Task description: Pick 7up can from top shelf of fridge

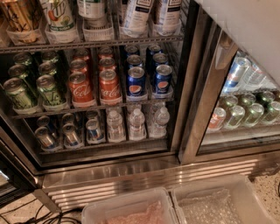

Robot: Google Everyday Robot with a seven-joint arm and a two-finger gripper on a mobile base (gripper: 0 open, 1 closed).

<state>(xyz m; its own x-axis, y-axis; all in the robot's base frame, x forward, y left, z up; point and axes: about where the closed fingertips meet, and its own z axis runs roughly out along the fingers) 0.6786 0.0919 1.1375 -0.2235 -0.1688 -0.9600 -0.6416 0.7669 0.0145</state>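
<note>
The 7up can (pixel 59 13) is a tall whitish can with a green logo. It stands in a clear tray at the left of the top shelf (pixel 109 43), and its top is cut off by the frame's upper edge. The fridge (pixel 192 109) has a steel frame and its left side is open to me. My gripper is out of view. Only a white part of my arm (pixel 249 30) shows in the upper right corner, well to the right of the can.
A gold can (pixel 19 15) stands left of the 7up can and tall white cans with dark labels (pixel 138 15) right of it. Below are green cans (pixel 22 92), Coca-Cola cans (pixel 81 89), Pepsi cans (pixel 136 81) and water bottles (pixel 136 124). Two plastic bins (pixel 131 210) sit on the floor.
</note>
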